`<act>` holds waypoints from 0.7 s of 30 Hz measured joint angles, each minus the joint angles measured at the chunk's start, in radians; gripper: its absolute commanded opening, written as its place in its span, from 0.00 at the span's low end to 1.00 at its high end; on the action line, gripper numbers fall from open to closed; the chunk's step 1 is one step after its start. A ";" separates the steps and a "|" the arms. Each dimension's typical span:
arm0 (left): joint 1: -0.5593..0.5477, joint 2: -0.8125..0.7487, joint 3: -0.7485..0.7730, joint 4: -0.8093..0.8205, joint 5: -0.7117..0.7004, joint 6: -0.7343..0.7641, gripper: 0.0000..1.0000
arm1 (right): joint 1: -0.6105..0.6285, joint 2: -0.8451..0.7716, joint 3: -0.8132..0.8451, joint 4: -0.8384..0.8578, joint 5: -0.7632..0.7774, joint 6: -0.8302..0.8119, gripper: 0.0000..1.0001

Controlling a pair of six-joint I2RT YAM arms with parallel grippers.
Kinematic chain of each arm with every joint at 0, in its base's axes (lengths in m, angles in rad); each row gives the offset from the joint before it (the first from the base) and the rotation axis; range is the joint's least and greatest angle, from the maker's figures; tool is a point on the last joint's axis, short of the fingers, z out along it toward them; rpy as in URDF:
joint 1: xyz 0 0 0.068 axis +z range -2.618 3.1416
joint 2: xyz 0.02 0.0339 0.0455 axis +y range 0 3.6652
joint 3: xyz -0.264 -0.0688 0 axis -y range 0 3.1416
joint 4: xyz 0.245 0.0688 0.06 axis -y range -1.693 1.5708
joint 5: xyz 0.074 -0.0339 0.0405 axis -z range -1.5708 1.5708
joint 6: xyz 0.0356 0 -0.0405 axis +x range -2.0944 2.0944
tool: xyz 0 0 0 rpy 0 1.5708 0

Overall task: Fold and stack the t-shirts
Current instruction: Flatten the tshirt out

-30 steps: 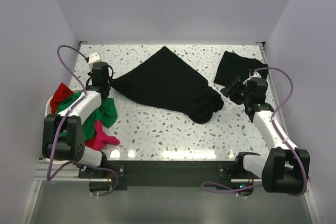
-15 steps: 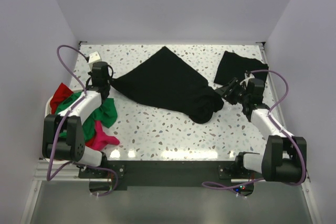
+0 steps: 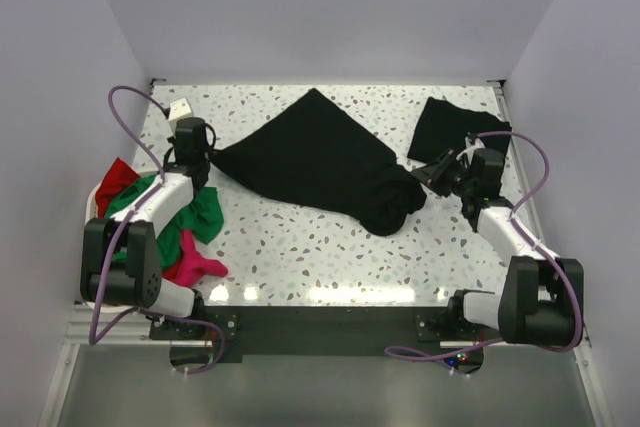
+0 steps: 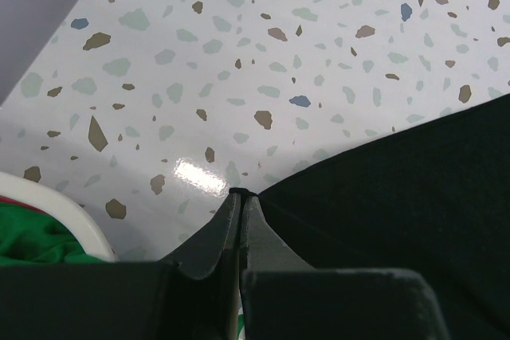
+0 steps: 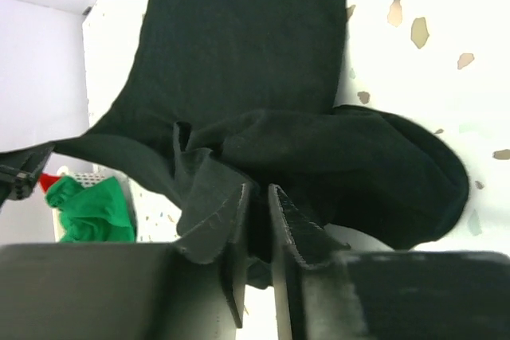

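Observation:
A large black t-shirt lies spread across the middle of the table, its right end bunched in a heap. My left gripper is shut on the shirt's left corner, with a sliver of black cloth at its tips. At the heap's right side, my right gripper has its jaws nearly together, with black cloth in the narrow gap. A second black t-shirt lies folded at the back right. Green, red and magenta t-shirts sit at the left.
A white basket holds the coloured shirts at the left edge; its rim shows beside the left fingers. A small white object is mounted on the left gripper's wrist. Walls close the table on three sides.
The right gripper has moved left to the bunched end of the black shirt and its jaws have narrowed on the cloth. The left arm has not moved.

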 measured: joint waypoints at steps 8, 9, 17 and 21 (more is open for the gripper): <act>0.000 0.000 0.000 0.001 0.007 0.000 0.00 | 0.000 -0.003 0.015 -0.025 0.056 -0.030 0.00; 0.000 0.000 0.000 0.002 0.010 0.000 0.00 | 0.000 -0.009 0.026 -0.037 0.067 -0.034 0.00; 0.000 -0.046 0.018 -0.018 0.017 0.000 0.00 | 0.000 -0.122 0.249 -0.160 0.134 -0.086 0.00; 0.000 -0.139 0.074 -0.039 0.027 -0.002 0.00 | 0.000 -0.196 0.371 -0.222 0.168 -0.123 0.00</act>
